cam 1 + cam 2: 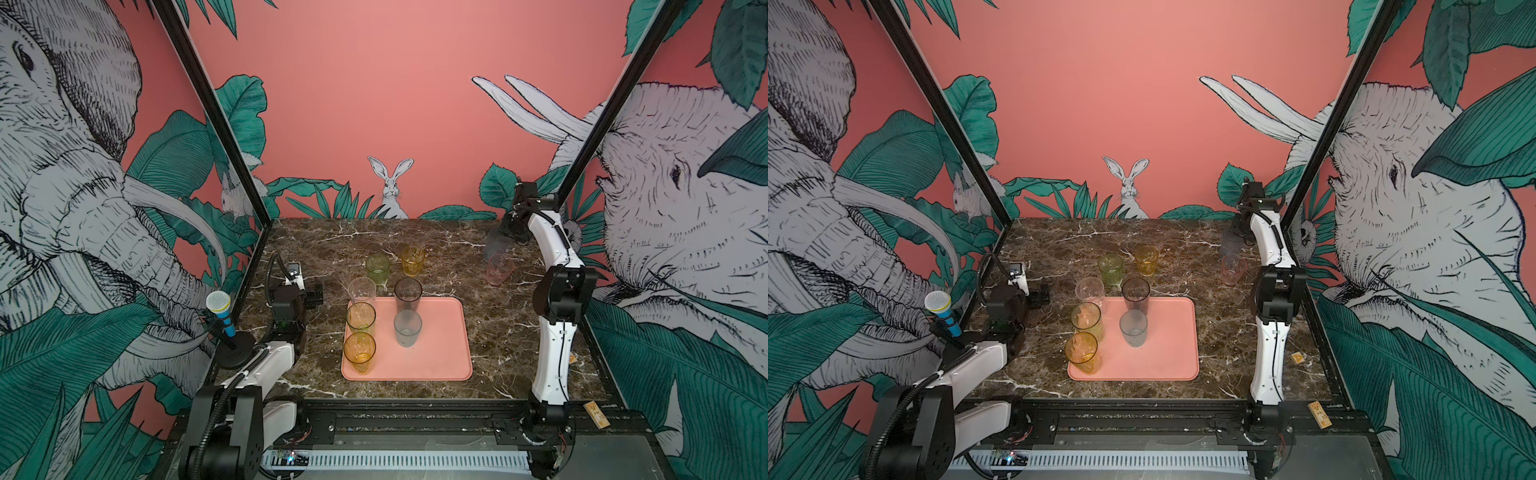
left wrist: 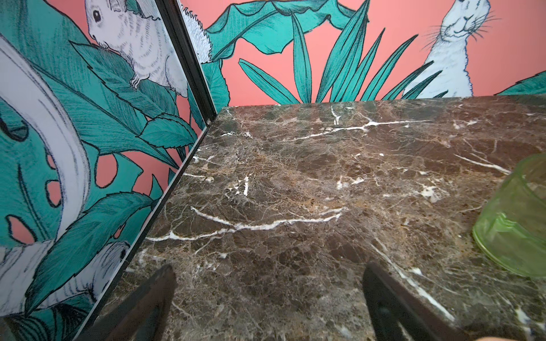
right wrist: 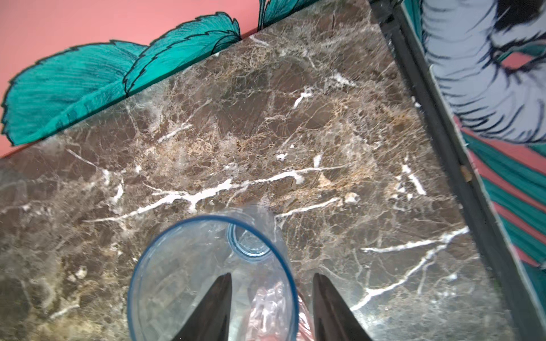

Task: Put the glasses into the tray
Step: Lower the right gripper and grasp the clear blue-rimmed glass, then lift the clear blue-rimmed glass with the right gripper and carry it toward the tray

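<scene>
The salmon-pink tray (image 1: 440,357) lies mid-table. Along its left side stand a clear tall glass (image 1: 361,291), a green-amber one (image 1: 360,318) and an amber one (image 1: 359,351). A smoky grey glass (image 1: 408,295) and a teal-grey glass (image 1: 407,328) stand further in. Beyond the tray, on the marble, are a short green glass (image 1: 377,268) and a short amber glass (image 1: 412,259). At the far right, a pink glass (image 1: 500,269) stands by a lavender-blue glass (image 3: 206,265). My right gripper (image 3: 272,275) straddles the lavender-blue rim, one finger inside and one outside, jaws apart. My left gripper (image 2: 269,270) is open over bare marble.
A toy microphone (image 1: 218,311) on a black stand sits at the table's left edge. Black frame posts and printed wall panels close in both sides and the back. In the left wrist view the short green glass (image 2: 514,218) is off to one side of the fingers.
</scene>
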{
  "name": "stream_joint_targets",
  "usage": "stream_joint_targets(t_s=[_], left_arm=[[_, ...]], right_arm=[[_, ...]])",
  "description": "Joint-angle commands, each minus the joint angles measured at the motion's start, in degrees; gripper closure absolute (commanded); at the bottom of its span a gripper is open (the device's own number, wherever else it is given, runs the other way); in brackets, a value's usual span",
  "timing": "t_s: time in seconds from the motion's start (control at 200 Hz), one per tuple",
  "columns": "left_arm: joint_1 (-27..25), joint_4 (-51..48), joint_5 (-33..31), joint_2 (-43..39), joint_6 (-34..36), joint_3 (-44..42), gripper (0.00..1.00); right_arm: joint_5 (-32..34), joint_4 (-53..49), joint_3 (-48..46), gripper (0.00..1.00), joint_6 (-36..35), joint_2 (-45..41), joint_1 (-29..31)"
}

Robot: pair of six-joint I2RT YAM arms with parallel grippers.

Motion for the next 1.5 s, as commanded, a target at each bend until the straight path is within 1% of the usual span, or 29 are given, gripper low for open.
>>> stream_joint_targets(t_s=[0.0, 0.45, 0.73, 0.865, 1.066, 1.191, 1.496], left_arm=[[-0.09, -0.66, -0.58, -1.25, -0.17, 0.88, 0.00], [-0.10, -0.29, -0.22, -0.79, -0.24, 0.91, 0.00], [-0.10, -0.46, 0.25, -0.68, -0.41, 1.11, 0.00], [-0.02, -0.29, 0.54, -0.67, -0.58, 1.11, 0.00], [-0.09, -0.51, 0.56, -0.81, -0.99, 0.92, 0.00], [-0.08, -0.97, 0.46, -1.17, -1.31, 0.93, 0.00], [-0.15, -5.56, -0.14, -3.02, -2.02, 2.38, 0.00]], right_arm=[[-0.85, -0.27, 1.72, 0.59, 0.49, 0.91, -0.46], [-0.92, 0.00, 1.86, 0.74, 0.60, 2.62, -0.81], [-0.62, -0.95, 2.89, 0.91, 0.08, 2.32, -0.94], [-0.69, -1.28, 3.26, 0.97, -0.10, 1.09, -0.99], [-0.84, -1.89, 3.41, 1.00, -0.19, -1.59, -0.93], [-1.12, -2.65, 3.35, 1.00, -0.32, -3.68, -0.90], [-1.94, -6.55, 2.86, 1.00, -1.05, -10.37, 0.19]])
